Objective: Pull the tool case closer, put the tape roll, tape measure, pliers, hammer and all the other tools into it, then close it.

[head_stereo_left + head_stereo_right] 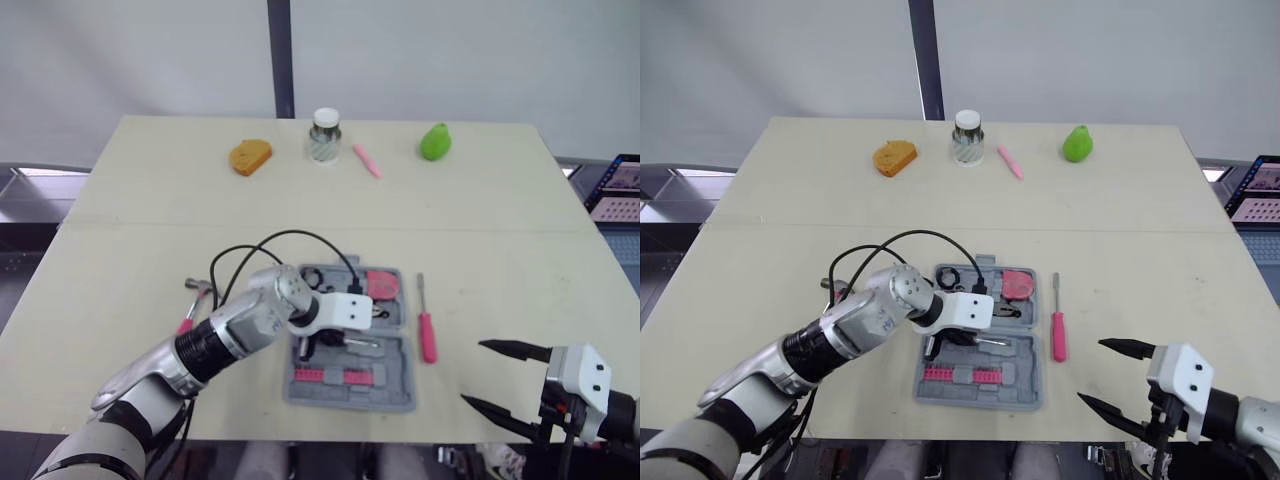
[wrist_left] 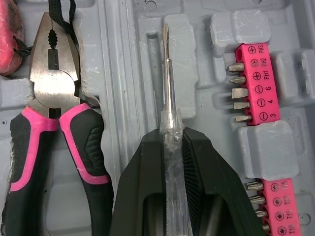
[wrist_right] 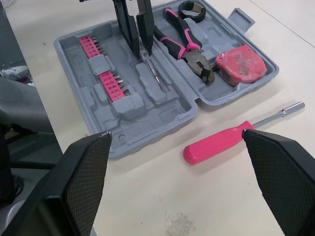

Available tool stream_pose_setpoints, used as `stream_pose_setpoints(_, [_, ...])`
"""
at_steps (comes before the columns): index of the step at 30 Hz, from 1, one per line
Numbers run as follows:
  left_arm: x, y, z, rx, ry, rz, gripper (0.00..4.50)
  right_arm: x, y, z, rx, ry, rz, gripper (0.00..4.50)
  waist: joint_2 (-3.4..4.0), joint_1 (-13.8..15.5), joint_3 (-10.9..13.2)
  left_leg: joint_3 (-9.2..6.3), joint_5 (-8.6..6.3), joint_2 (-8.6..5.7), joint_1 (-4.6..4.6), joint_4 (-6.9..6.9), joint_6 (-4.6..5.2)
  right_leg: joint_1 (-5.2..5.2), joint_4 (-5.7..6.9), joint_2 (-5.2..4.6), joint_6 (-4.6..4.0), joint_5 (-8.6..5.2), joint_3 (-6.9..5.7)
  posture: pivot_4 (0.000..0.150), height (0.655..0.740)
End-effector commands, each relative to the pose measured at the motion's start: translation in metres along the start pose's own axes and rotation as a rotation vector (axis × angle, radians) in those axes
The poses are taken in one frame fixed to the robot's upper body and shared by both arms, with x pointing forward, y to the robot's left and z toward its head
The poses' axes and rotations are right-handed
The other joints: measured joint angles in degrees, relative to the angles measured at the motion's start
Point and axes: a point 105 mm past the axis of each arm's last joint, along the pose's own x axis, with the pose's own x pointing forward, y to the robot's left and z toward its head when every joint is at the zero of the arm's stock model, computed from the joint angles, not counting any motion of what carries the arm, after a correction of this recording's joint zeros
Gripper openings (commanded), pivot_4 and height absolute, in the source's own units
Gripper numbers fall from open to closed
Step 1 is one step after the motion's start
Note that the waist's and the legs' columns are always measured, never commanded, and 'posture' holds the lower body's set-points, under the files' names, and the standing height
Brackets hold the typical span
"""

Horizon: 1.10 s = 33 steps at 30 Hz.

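The left gripper [image 2: 170, 133] clamps the clear screwdriver [image 2: 168, 83], aligning it with its tool case [image 1: 392, 388] slot; the right gripper [image 1: 471, 372], at 4 o'clock, gapes empty.

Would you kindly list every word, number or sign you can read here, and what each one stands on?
"PH3", "PH2", "PH1", each beside a plus sign: upper bit holder.
"6", "4", "3", each beside a minus sign: the same holder.
"T15", "T10": lower bit holder; its other marks are too blurred to read.
Jar: any print is too small to read.
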Motion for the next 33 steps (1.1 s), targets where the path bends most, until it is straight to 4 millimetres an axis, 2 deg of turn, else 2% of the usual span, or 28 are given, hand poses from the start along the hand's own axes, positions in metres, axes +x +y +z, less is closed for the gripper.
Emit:
stream_pose_setpoints(1, [-0.011,0.008,0.007,0.029,-0.009,0.042,0.01,-0.001,-0.001,0.006,-0.027,-0.015,-0.012,4.50,0.00,0.0,0.0,0.00,0.00,0.00,0.00,0.00,0.00,0.00,0.00,0.00,0.00,0.00,0.00,0.150,0.6950])
stream_pose_setpoints(22, [-0.011,0.008,0.008,-0.004,-0.010,0.025,0.01,0.000,-0.001,0.006,-0.022,-0.016,-0.018,4.50,0.00,0.0,0.0,0.00,0.00,0.00,0.00,0.00,0.00,0.00,0.00,0.00,0.00,0.00,0.00,0.150,0.6950])
stream_pose_setpoints(23, [-0.013,0.006,0.009,-0.015,-0.018,0.016,1.04,0.000,-0.001,0.007,-0.022,-0.017,-0.018,4.50,0.00,0.0,0.0,0.00,0.00,0.00,0.00,0.00,0.00,0.00,0.01,0.00,0.00,0.00,0.00,0.150,0.6950])
stream_pose_setpoints(27, [-0.026,0.000,0.016,-0.092,-0.071,-0.008,2.83,0.001,-0.001,0.007,-0.023,-0.019,-0.014,4.50,0.00,-0.1,0.0,0.00,0.00,0.01,-0.01,0.01,0.00,-0.01,0.01,0.00,0.00,0.00,0.00,0.150,0.6950])
stream_pose_setpoints(33, [-0.043,-0.004,0.024,-0.165,-0.146,-0.001,2.83,0.002,-0.001,0.006,-0.021,-0.021,-0.008,4.50,0.01,0.0,0.0,-0.04,0.00,0.00,-0.01,0.02,0.00,0.01,0.02,0.00,0.00,0.00,0.02,0.150,0.6950])
